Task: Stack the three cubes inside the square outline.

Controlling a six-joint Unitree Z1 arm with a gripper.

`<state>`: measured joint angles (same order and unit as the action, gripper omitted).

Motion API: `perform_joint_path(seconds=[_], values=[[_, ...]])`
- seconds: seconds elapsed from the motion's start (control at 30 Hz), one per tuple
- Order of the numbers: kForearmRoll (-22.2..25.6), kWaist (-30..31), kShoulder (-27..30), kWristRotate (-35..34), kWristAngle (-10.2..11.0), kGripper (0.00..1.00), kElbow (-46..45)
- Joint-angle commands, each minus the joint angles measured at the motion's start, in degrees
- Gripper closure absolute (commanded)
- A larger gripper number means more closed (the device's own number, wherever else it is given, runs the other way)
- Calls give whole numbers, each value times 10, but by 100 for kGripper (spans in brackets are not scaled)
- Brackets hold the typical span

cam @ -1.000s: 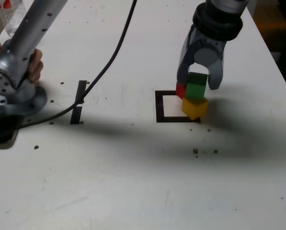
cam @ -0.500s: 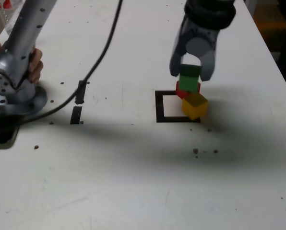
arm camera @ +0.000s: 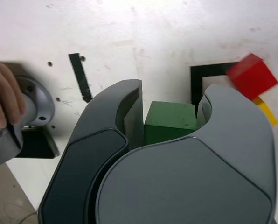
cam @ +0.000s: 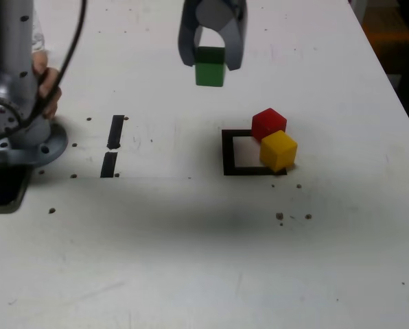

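hand (cam: pixel 211 58) is clamped tight on the green cube (cam: pixel 210 71), holding it well above the bench (cam: pixel 191 260), off to the exterior view's left of the square outline (cam: pixel 226 152). red cube (cam: pixel 267 123) and yellow cube (cam: pixel 278 150) sit touching on the outline's right edge in that view, neither properly inside. i'd judge the bare bench left of and behind the outline is the place to set green down: come in squarely above it, lower slowly, avoid nudging the other two cubes, and let go only once it sits flat.
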<state>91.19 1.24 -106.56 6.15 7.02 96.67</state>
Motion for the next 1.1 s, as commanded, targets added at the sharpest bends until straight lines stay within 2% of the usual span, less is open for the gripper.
perform_joint_path(seconds=[0.0,0.07,0.17,0.4,0.57,0.67,0.9,1.07], values=[[-4,-10,13,4,3,90,-20],[-18,-21,21,9,4,89,-43],[-64,-44,31,23,1,87,-102],[-139,-61,27,33,-7,87,-172],[-167,-72,22,44,-8,84,-193],[-171,-78,20,52,-1,77,-197],[-152,-85,18,59,11,45,-197],[-149,-86,17,65,9,34,-196]])
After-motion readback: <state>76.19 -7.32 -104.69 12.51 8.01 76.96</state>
